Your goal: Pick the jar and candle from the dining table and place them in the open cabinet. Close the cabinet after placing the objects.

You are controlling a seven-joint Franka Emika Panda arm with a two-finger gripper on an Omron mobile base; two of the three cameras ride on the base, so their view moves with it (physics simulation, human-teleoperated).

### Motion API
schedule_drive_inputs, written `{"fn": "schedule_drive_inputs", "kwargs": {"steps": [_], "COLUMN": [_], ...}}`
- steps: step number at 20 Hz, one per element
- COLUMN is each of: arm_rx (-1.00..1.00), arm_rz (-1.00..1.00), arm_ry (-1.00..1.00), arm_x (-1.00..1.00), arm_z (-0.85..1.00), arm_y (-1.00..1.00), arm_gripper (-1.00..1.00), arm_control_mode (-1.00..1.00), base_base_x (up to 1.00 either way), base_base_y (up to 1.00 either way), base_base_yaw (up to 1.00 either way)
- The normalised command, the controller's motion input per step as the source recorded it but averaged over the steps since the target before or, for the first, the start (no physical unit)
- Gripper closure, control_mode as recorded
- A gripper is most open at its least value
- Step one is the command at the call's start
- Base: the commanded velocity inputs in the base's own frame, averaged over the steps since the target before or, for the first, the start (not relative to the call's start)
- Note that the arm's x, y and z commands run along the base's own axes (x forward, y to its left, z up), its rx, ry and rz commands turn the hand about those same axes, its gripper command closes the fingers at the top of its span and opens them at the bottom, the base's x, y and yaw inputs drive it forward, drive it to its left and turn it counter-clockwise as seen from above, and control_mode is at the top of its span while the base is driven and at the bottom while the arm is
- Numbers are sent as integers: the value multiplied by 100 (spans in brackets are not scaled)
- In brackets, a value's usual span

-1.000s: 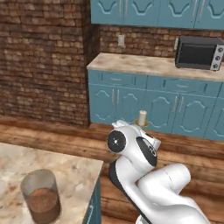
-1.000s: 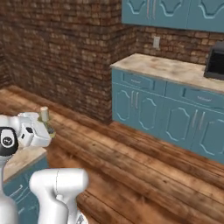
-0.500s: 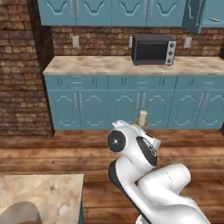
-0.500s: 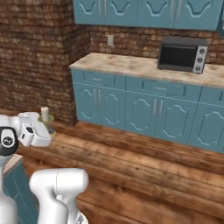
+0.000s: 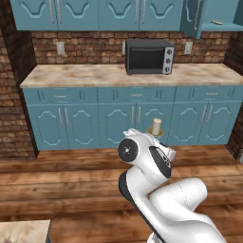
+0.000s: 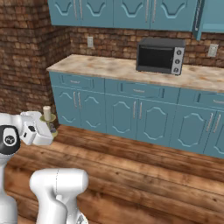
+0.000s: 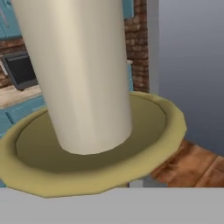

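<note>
the gripper [image 6: 49, 127] is clenched on the candle [image 5: 156, 126], a cream stub standing upright in its yellow-brass holder, carried in the air above the wooden floor [image 6: 144, 166] in front of the arm. in the hand view the candle [image 7: 78, 74] looms very close, its wax column rising from the wide brass dish.

ahead runs a marbled counter [image 5: 85, 75] over a row of teal lower cupboards [image 5: 109, 118], with a black toaster oven [image 5: 148, 56] sitting on it toward the right. a brick wall [image 5: 90, 47] with pale outlets backs the counter. teal wall cupboards [image 5: 95, 14] hang above; at the upper right of the left base view the cabinet [image 5: 216, 16] stands open, its door [image 5: 191, 16] swung out toward the room, and a small thin object lies on its shelf, too small to identify. the toaster oven and counter stand below the open cabinet and between it and the arm. a corner of the dining table [image 5: 23, 231] shows at the lower left of the left base view.
</note>
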Motion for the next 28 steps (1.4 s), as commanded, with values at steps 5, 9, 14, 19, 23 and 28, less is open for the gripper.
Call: {"fn": "schedule_drive_inputs", "kwargs": {"steps": [5,9,14,19,23,28], "arm_rx": [0,0,0,0,0,0], "arm_rz": [0,0,0,0,0,0], "arm_ry": [0,0,0,0,0,0], "arm_x": [0,0,0,0,0,0], "arm_z": [0,0,0,0,0,0], "arm_y": [0,0,0,0,0,0], "arm_gripper": [100,100,100,100,100,100], "arm_control_mode": [100,100,100,100,100,100], "base_base_x": [75,68,72,70,37,22], "base_base_y": [-62,-46,-47,-51,-69,-83], "base_base_yaw": [15,14,6,-10,-18,-18]}}
